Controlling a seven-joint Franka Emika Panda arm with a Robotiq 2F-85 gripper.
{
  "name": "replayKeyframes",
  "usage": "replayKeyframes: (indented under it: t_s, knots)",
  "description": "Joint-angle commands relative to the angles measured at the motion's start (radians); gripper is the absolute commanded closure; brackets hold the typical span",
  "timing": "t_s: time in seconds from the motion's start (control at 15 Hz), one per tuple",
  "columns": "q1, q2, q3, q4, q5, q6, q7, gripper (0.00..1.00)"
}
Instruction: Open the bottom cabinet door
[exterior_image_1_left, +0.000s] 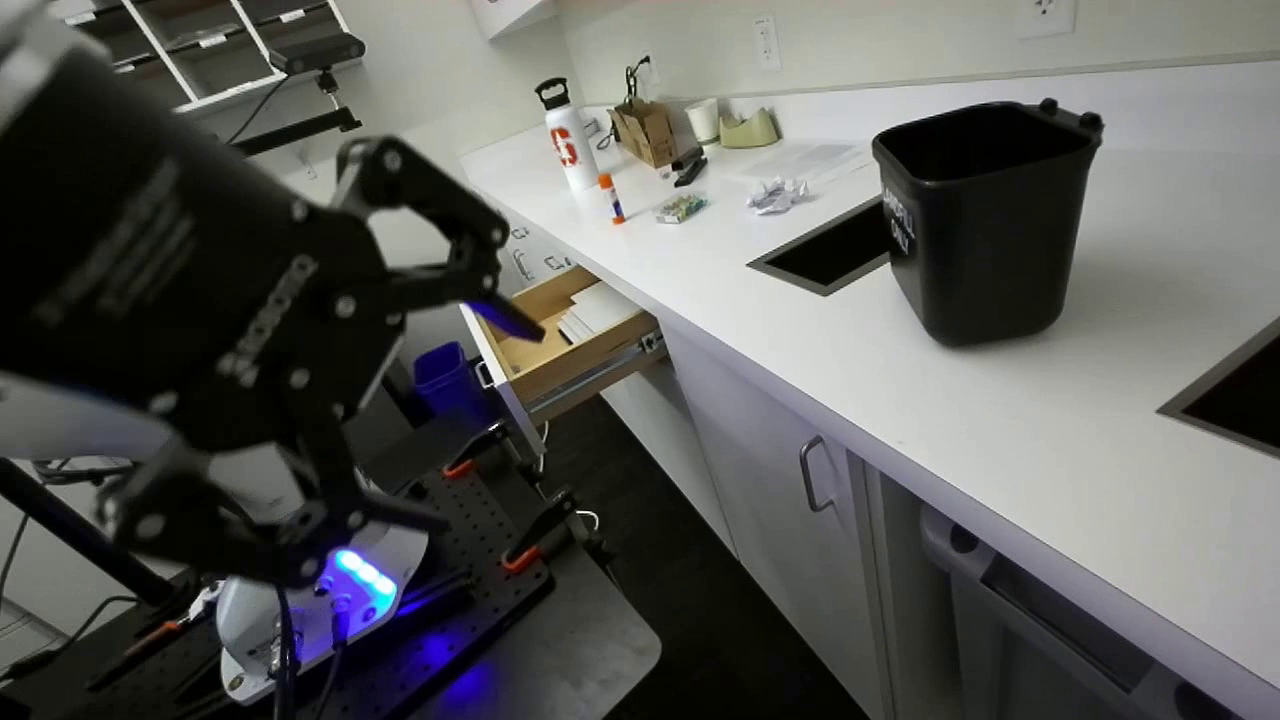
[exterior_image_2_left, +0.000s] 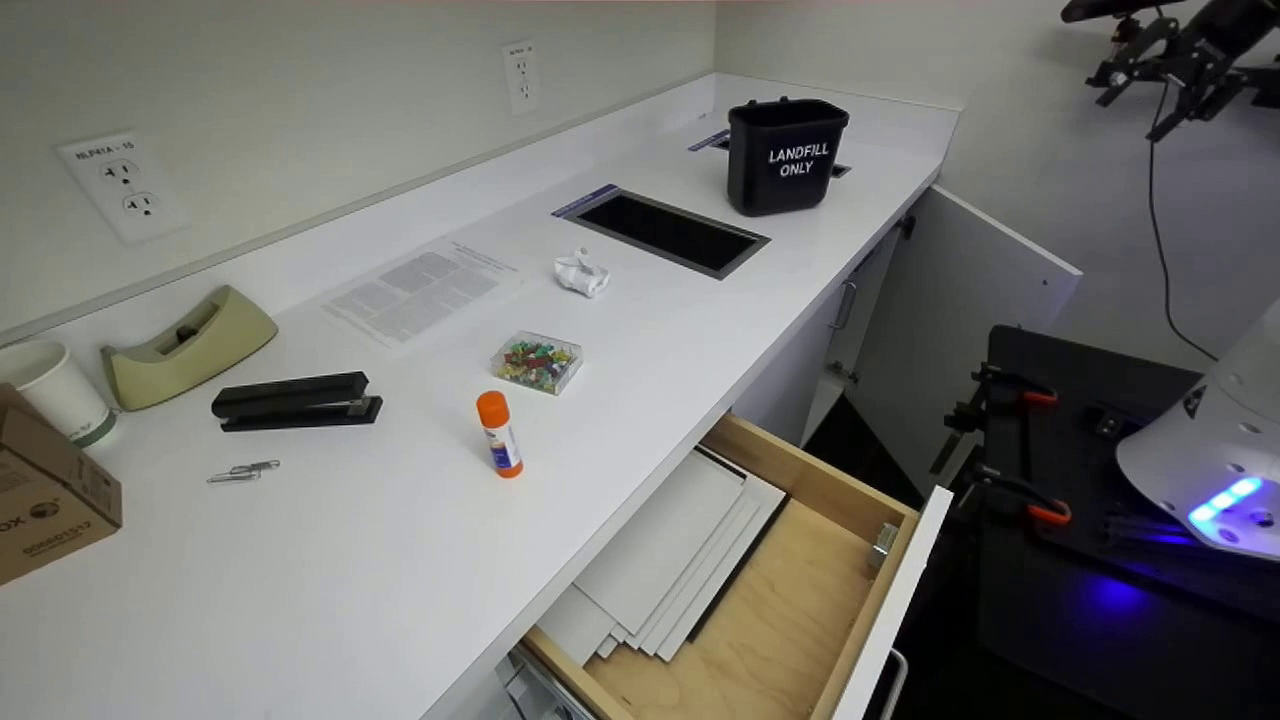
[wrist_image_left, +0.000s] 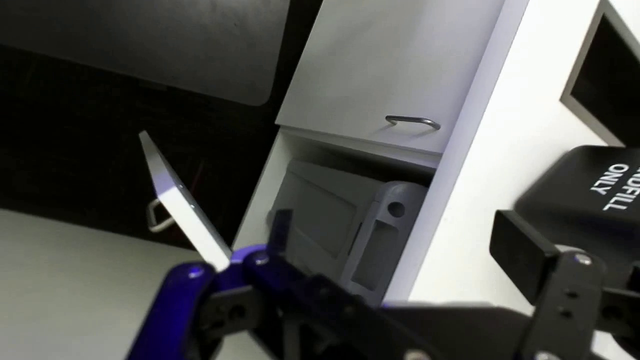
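The bottom cabinet door (exterior_image_2_left: 965, 300) is a tall flat white panel. It stands swung open, out from the cabinet, its inner face showing in an exterior view. In the wrist view the door (wrist_image_left: 182, 202) shows nearly edge-on, with its metal bar handle (wrist_image_left: 159, 217) on the far face. The door is out of view in an exterior view where only the cabinet opening shows. My gripper (exterior_image_1_left: 460, 415) is open and empty. It also shows in an exterior view (exterior_image_2_left: 1135, 115), high above the door and apart from it. In the wrist view the gripper's fingers (wrist_image_left: 400, 242) are spread wide.
A grey bin (wrist_image_left: 380, 235) stands inside the open cabinet. The twin white door (exterior_image_1_left: 770, 470) is shut beside it. A drawer (exterior_image_2_left: 790, 580) is pulled out. A black landfill bin (exterior_image_1_left: 985, 230) stands on the white counter (exterior_image_1_left: 800, 340). The robot's table (exterior_image_1_left: 600, 620) faces the cabinets.
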Motion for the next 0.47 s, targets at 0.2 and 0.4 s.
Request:
replayKeyframes:
  t_s: [0.2,0.4]
  knots:
    - [0.021,-0.135,0.226,-0.033,-0.023,-0.013,-0.036,0.00]
    - [0.047,-0.167,0.257,-0.045,-0.013,-0.015,-0.046,0.00]
